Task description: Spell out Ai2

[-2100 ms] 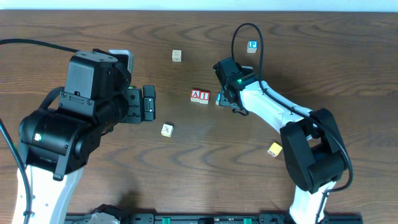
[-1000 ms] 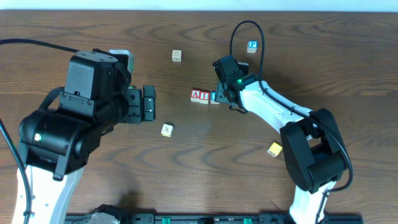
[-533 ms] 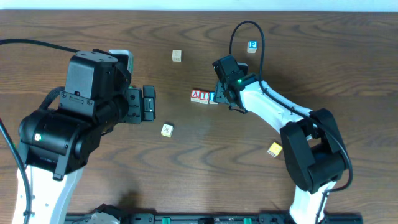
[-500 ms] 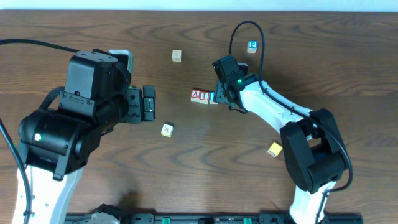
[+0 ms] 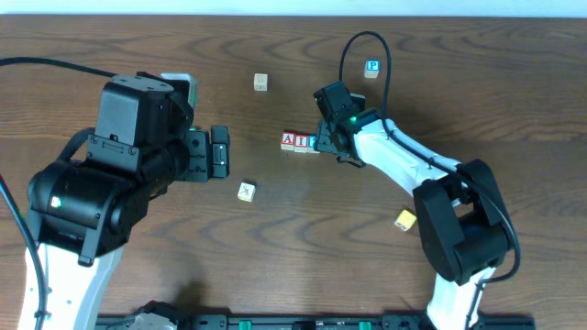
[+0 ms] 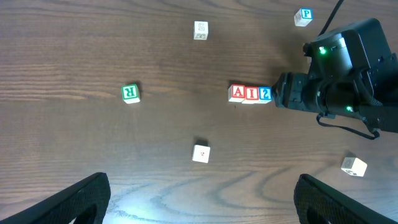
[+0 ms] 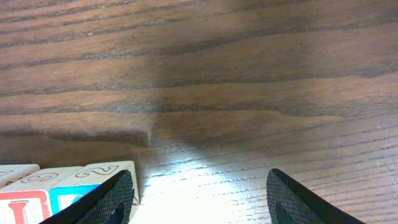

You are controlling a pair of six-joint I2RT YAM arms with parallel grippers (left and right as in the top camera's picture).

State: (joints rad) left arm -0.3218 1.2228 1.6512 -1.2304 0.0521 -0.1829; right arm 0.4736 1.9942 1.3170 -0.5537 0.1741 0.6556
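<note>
The three cubes stand in a row reading A (image 5: 289, 140), I (image 5: 301, 141), 2 (image 5: 313, 142) in the middle of the table. The left wrist view shows the A (image 6: 237, 93), I (image 6: 251, 94) and 2 (image 6: 265, 94) touching side by side. My right gripper (image 5: 327, 147) is open and empty just right of the 2 cube (image 7: 93, 177). In its wrist view (image 7: 202, 202) its left finger (image 7: 115, 199) stands against that cube's side, and bare table lies between the jaws. My left gripper (image 5: 209, 153) is open and empty, apart to the left (image 6: 211, 211).
A blue P cube (image 5: 372, 66) lies at the back right and a green R cube (image 6: 130, 93) to the left. A plain cube (image 5: 261, 82) lies at the back, a white one (image 5: 245, 191) in front, and a yellow one (image 5: 404, 219) at the right.
My right gripper moved left and slid the 2 cube up against the I cube. The gap between them has closed. The left arm has not moved.
</note>
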